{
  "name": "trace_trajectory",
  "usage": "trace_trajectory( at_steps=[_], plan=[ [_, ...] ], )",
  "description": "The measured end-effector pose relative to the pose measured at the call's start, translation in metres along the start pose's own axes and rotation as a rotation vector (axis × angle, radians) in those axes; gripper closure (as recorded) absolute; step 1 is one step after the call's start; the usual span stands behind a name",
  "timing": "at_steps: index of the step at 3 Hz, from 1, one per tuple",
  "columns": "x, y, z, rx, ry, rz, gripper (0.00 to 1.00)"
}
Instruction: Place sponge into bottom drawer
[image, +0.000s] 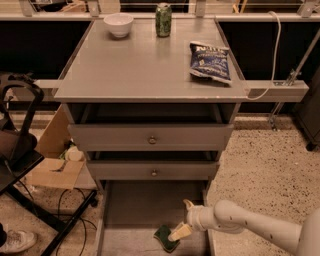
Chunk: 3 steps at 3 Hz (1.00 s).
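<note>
Down low, my gripper (179, 220) hangs inside the open bottom drawer (135, 207), jaws spread wide. The sponge (163, 237) lies green side up on the drawer floor, its right end hidden behind the lower finger, and I can't tell if they touch. The drawer's front is cut off.

This was a lab-like test space: speckled floor (260, 170) under the grey drawer cabinet (150, 135), with loose cables (70, 210) and a cardboard box (52, 172) left of it. The gripper (184, 219) hung spread over the cabinet's bottom drawer (135, 210).
</note>
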<state>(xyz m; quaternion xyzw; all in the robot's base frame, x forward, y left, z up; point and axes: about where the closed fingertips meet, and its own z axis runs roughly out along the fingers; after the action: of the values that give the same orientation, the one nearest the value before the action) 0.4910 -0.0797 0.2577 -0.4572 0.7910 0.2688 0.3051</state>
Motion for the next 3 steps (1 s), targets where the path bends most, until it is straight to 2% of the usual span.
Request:
trace_trajectory(
  at_steps=[1,2,3],
  plan=[
    [-0.024,0.019,-0.068,-0.089,0.148,-0.019,0.00],
    [-0.052,0.019,-0.131,-0.108,0.238,-0.050,0.00],
    [-0.081,0.030,-0.195,-0.080,0.307,-0.062,0.00]
  ],
)
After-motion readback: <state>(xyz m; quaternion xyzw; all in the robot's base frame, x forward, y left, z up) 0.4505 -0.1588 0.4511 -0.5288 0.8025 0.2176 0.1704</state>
